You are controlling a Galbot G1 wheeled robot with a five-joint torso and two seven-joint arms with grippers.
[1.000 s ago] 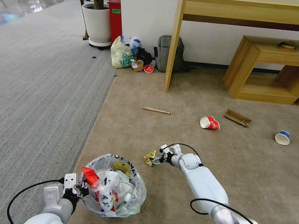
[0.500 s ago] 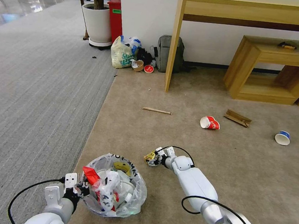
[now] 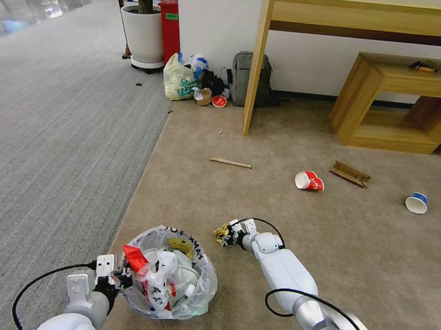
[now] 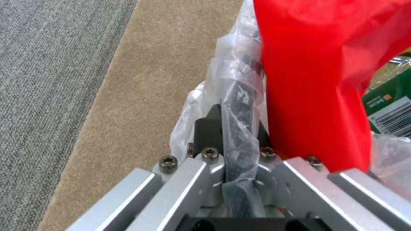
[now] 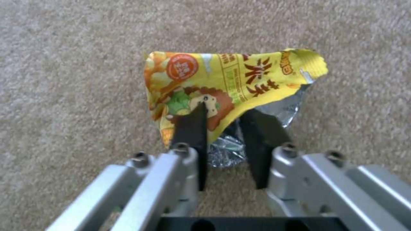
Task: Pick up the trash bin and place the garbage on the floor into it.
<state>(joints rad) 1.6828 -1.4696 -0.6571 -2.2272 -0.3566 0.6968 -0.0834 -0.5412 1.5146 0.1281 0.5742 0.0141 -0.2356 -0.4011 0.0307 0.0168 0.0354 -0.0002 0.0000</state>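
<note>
Since a second ago, the right gripper (image 3: 227,235) has come down to the yellow wrapper (image 5: 222,86), which stayed where it lay. Its two black fingers (image 5: 192,128) are closing on the wrapper, which still lies on the beige floor (image 3: 356,247). The left gripper (image 3: 120,277) is squeezed tight on the plastic rim of the trash bin (image 3: 168,273) and holds it. The bin is to the left of the wrapper and nearer the robot. I think the wrapper must go that way, over the bin's open top.
</note>
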